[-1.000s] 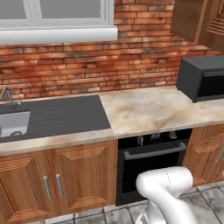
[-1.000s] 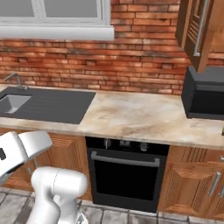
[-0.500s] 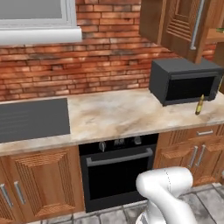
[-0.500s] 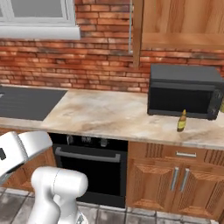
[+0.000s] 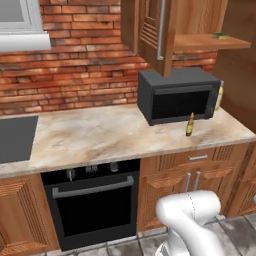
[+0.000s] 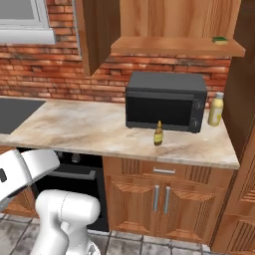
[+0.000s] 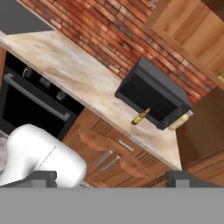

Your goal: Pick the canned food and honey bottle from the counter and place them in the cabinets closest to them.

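The honey bottle (image 6: pixel 158 133) stands upright on the table (image 6: pixel 89 130), at the centre of the right base view, just in front of the black microwave (image 6: pixel 166 101) and near the table's front edge; in the left base view it shows right of centre, before the microwave's lower right corner, and in the hand view it appears tilted, a little right of centre, because the camera itself is rolled. A second, pale yellow bottle (image 6: pixel 215 109) with a light cap stands beside the microwave's far side, at the right of the right base view, close to the tall wooden side panel. Above the microwave hang the cabinets (image 6: pixel 175 24) — one door (image 5: pixel 151 31) stands swung open, its silver bar handle visible at the top centre of the left base view — and a plain wooden shelf (image 5: pixel 210 43) carries a small flat green thing (image 5: pixel 219 35) at the upper right. The red brick wall (image 5: pixel 75 65) runs behind the table, and a black oven (image 5: pixel 95 202) sits under it at the lower left of centre, with wooden cupboards to its right. The gripper (image 7: pixel 111 179) is spread wide, its two dark fingertips (image 7: pixel 37 178) rising far apart at the bottom of the hand view, holding nothing and well away from the honey bottle. The can cannot be made out.
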